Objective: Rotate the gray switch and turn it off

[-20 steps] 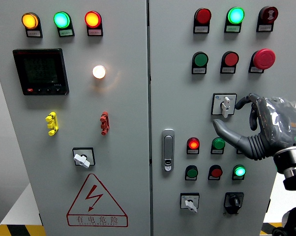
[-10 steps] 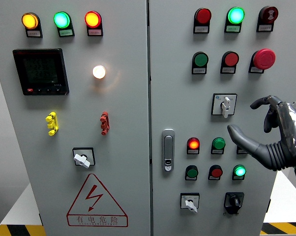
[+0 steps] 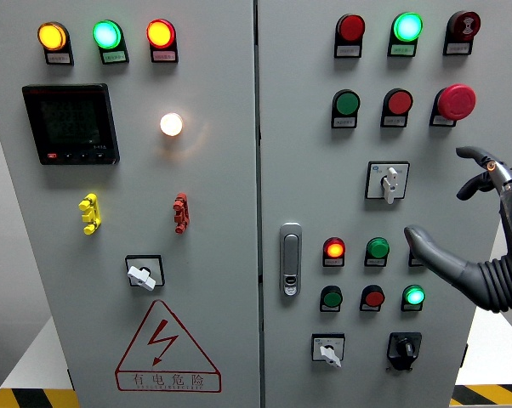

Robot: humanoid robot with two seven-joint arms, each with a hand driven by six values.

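Hand: dark grey, glossy robotic right hand (image 3: 486, 238), slender jointed fingers
Thumb base: ribbed rubber-like bellows
Knuckle: small orange spot, possibly a light

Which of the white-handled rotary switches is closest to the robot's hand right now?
The one on the right door's middle row, handle pointing straight up. It sits just left of the open right hand; the other two are lower and tilted.

The cabinet panel (image 3: 213, 340) is pale gray. Its top-left lamps run amber (image 3: 52, 36), green (image 3: 106, 34), red (image 3: 160, 33) — with a glowing white-orange light (image 3: 171, 124) below. A yellow toggle (image 3: 89, 212) and a red toggle (image 3: 181, 212) sit mid-panel. The warning triangle (image 3: 167, 348) is red-outlined — the gray switch (image 3: 391, 182) white-handled, the right hand (image 3: 486, 246) dark gray.
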